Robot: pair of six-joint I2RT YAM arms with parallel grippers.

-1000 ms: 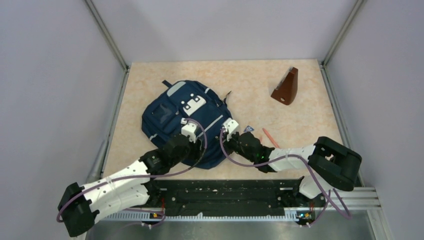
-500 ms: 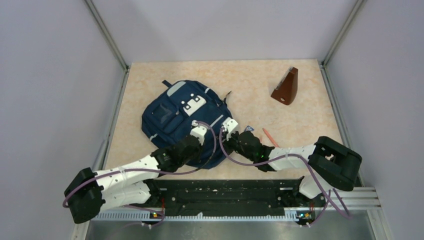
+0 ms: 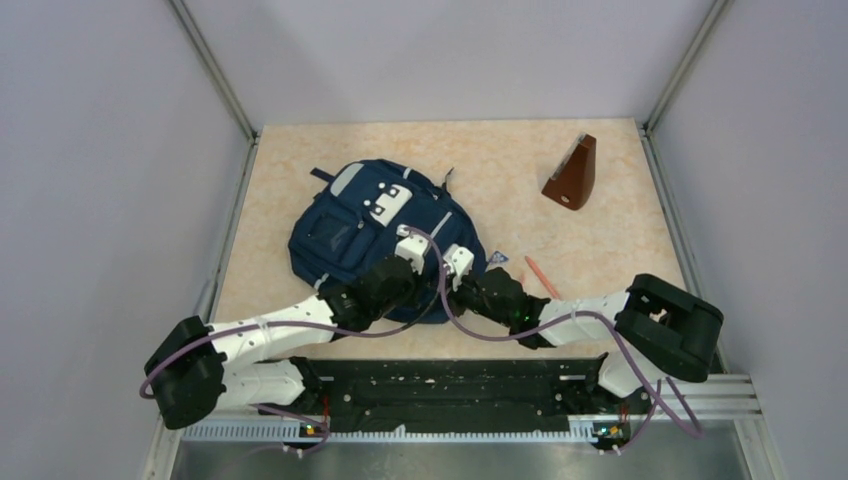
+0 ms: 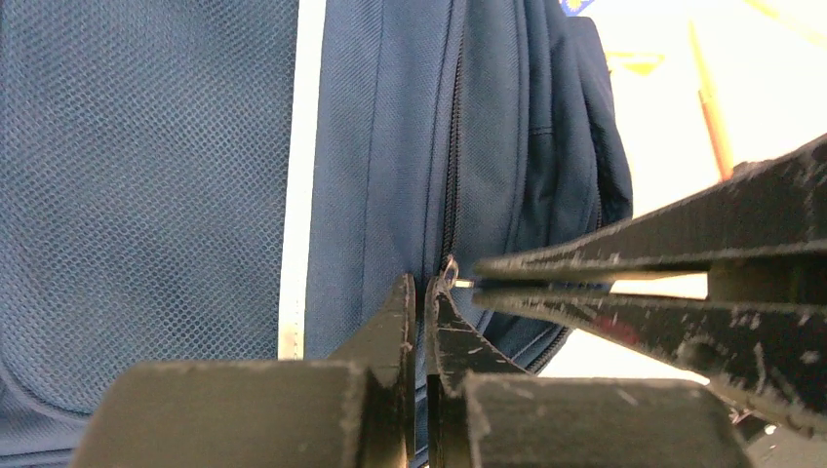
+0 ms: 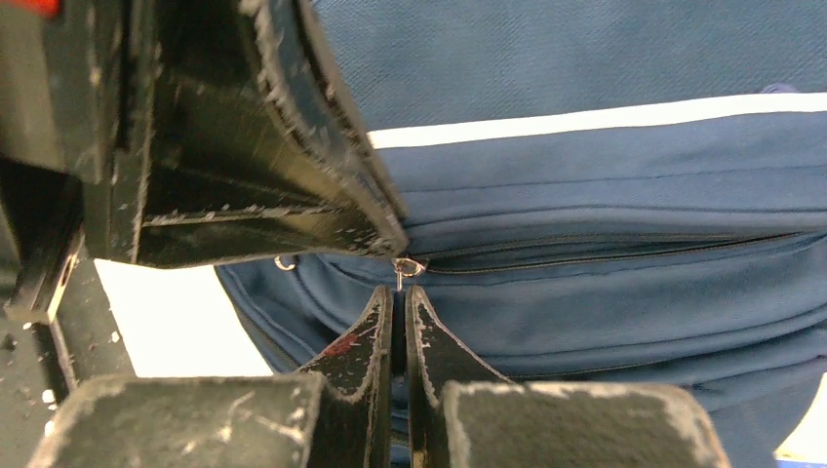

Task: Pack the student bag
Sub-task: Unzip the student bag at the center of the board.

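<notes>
The student bag (image 3: 372, 225), navy with grey patches, lies front up on the table's left half. Both grippers meet at its near right edge. My left gripper (image 3: 428, 252) is shut at the zipper line (image 4: 452, 146), with a sliver of navy fabric between its tips (image 4: 424, 289). My right gripper (image 3: 448, 262) is shut on the metal zipper pull (image 5: 408, 267), whose ring shows just above its tips (image 5: 400, 292). The right gripper's fingers (image 4: 663, 263) cross the left wrist view from the right. A second small ring (image 5: 285, 263) hangs under the left gripper's finger.
A brown wedge-shaped object (image 3: 572, 175) stands at the back right. An orange pen (image 3: 540, 275) and a small blue item (image 3: 497, 258) lie right of the bag. Metal frame rails run along the table's left and right edges.
My left gripper has shut and moved right along the bag's edge until it meets the right gripper. The bag has shifted and turned slightly away from me. The right gripper stays shut.
</notes>
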